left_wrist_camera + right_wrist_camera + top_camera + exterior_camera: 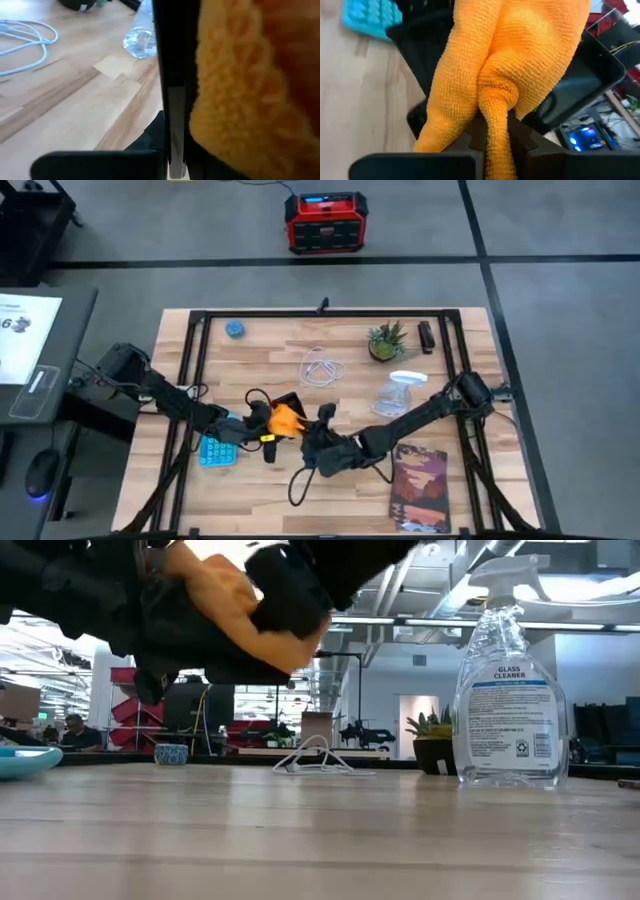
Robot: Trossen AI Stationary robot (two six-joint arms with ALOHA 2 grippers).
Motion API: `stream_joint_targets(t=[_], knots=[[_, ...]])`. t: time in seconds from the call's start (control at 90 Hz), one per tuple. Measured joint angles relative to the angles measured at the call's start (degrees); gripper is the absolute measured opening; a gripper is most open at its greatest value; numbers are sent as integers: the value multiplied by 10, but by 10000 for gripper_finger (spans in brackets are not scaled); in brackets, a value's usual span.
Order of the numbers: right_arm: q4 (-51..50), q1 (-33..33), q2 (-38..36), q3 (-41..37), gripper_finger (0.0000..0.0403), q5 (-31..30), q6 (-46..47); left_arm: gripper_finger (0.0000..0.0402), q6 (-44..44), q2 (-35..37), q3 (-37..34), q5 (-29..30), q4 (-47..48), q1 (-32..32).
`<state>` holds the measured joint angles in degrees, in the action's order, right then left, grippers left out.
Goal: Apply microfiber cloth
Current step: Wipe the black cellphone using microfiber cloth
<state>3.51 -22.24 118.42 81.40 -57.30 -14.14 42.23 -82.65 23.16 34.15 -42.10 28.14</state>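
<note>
I am working with both arms lifted above the middle of the table (420,395), a little left of centre in the high view, and the microfiber cloth (286,420) is bunched between them, clear of the wood. From the low view it hangs in the upper left of the frame, well above the table top, with the black smartphone (585,80) seemingly held up behind it.

To do this step well, I judge I should keep the phone steady with the left arm and draw the cloth flat across the glass with the right, instead of dabbing with a tight wad. The cloth is twisted into a rope where I pinch it, so I would want a broader fold against the screen, light pressure, and slow strokes so nothing slips out of either grasp.

The right claw (495,137) is nearly closed, its fingers clamped on a narrow pleat of the cloth, which fans out above them. The left claw (250,423) sits just left of the cloth in the high view; its wrist view shows a dark upright edge pressed beside the orange pile, but I cannot tell how wide its fingers stand or exactly what they grip.

The blue calculator (217,451) lies just below the left claw, and the spray bottle (510,690) stands well apart at right
</note>
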Motion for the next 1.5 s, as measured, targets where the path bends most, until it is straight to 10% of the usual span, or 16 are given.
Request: stream_joint_targets(t=[0.244, 0.567, 0.9, 1.256, 1.5], knots=[[188, 20, -9, 0, 18, -53, -67, 13, 3, 2, 0, -7, -10, 1], [-102, 7, -11, 2, 18, 116, 20, 13, -7, -1, 0, -8, 10, 1], [77, 28, -33, -2, 20, 17, 4, 13, -2, 2, 1, -2, -5, -5], [-77, 50, -36, 1, 20, 263, -11, 13, 1, -1, 0, -26, 26, -5], [57, 57, -43, -3, 20, 109, 49, 13, 11, 1, 0, -14, 30, -6]])
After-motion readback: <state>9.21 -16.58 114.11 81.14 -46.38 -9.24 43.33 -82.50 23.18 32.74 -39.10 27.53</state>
